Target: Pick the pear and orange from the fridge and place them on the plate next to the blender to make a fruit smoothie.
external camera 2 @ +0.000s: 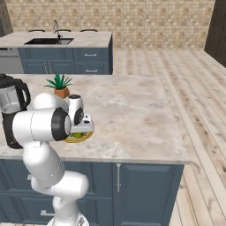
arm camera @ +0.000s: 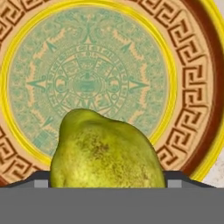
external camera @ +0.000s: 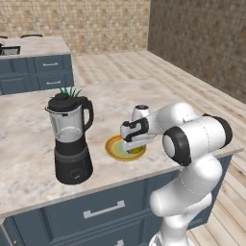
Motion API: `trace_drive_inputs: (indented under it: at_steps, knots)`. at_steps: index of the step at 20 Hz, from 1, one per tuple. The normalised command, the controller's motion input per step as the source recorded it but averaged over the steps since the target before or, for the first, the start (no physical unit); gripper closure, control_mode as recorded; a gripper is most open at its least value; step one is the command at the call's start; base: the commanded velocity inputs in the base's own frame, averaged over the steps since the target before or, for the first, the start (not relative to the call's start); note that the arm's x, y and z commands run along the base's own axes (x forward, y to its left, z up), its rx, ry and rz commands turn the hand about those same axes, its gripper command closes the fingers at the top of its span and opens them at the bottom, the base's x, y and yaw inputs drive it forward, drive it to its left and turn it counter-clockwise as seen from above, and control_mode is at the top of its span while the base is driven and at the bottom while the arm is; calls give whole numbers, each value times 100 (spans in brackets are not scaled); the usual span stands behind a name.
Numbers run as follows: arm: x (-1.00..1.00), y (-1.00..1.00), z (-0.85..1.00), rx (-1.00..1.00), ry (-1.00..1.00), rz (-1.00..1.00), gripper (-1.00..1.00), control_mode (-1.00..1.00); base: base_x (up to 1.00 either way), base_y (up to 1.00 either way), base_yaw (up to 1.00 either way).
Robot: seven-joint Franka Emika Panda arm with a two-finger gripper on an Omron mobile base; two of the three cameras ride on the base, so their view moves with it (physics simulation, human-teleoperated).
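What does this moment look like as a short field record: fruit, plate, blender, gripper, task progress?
pear: yellow-green pear close in front of the hand camera, over the plate
plate: patterned plate on the marble counter, right of the blender
blender: blender upright, lid on, jar looks empty
gripper: gripper low over the plate; jaws flank the pear, grip itself hard to confirm
other: potted plant behind the blender
progress: pear at the plate, release not confirmed
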Motion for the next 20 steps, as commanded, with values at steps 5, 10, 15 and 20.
trace_drive_inputs:
  at_steps: [5,10,15,20]
  knots:
    - [0,0,24,0,-1,0,-100,-100,0,0,0]
    - [-16,-3,66,0,-9,0,-100,-100,0,0,0]
    - [-77,-12,36,4,-23,-2,-100,-100,0,0,0]
    - [-99,-24,0,12,-26,-9,-100,-100,0,0,0]
